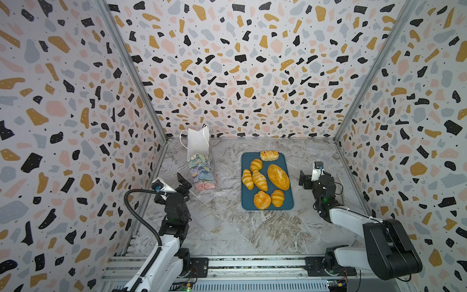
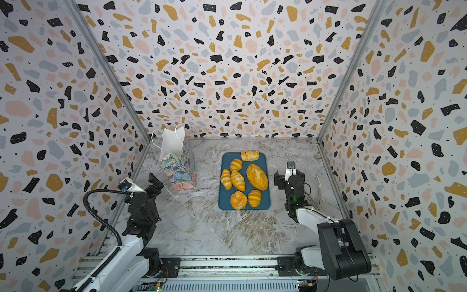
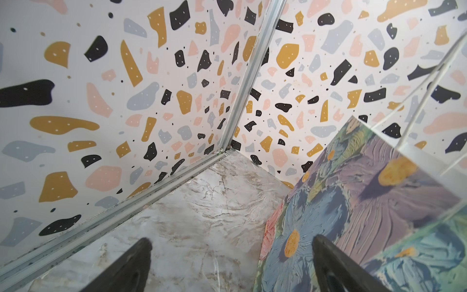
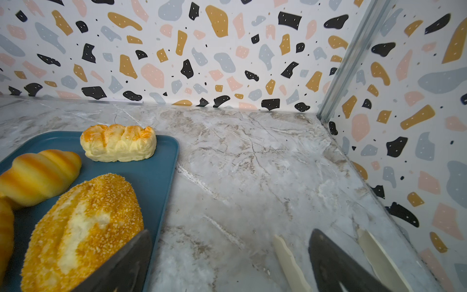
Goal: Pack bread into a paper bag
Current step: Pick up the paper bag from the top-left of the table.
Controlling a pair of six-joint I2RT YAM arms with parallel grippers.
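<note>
On the counter (image 1: pixel 227 227), all seven pieces of bread (image 1: pixel 259 180) lie on a teal tray (image 1: pixel 246 202), right of centre. The bag (image 1: pixel 202 166) stands upright and open near the back left corner, well apart from the tray. The left fingers (image 3: pixel 136 265) are spread wide just beside the bag's printed side, holding nothing. The right fingers (image 4: pixel 333 260) are also wide and empty, near the tray's right edge by the seeded loaf (image 4: pixel 83 227).
</note>
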